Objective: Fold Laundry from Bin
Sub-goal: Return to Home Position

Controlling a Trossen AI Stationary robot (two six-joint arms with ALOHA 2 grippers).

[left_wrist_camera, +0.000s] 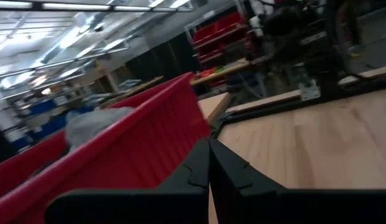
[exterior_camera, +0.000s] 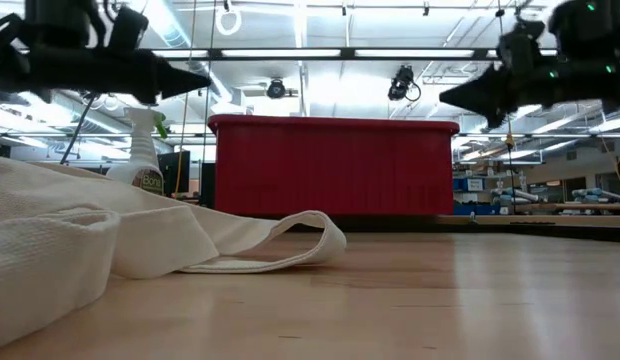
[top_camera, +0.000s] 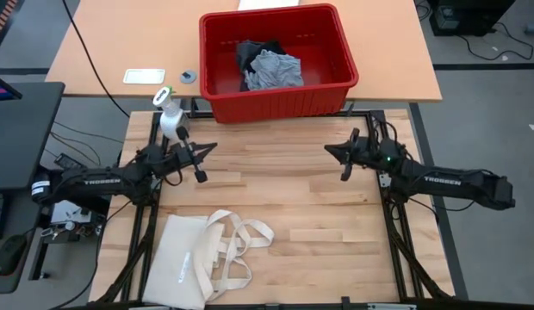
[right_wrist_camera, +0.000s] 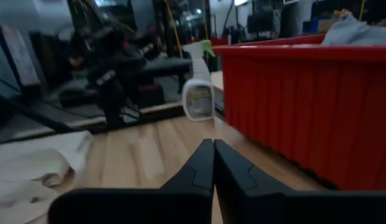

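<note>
Laundry [top_camera: 269,67]: a light grey piece bunched on top of darker pieces, all lying inside the bin [top_camera: 332,93], which stands at the far edge of the worktop [top_camera: 319,250]. No garment shows on the boards. Left gripper [left_wrist_camera: 208,144] hovers above the worktop, in front of the bin's left corner. Its jaws are clenched on nothing, the fingers meeting along one line in the wrist view. Right gripper [right_wrist_camera: 213,144] mirrors it in front of the bin's right corner, jaws likewise closed and empty. Spray bottle [top_camera: 170,116] stands just beside the left arm, on its far side. Tote bag [top_camera: 185,258] lies near-left, its handles spread toward centre. Judgement: homing is nearly complete. To finish well, retract both arms level and slowly, jaws pressed together. Swing the left arm away from the bottle, and pass above the tote handles, not through them.
</note>
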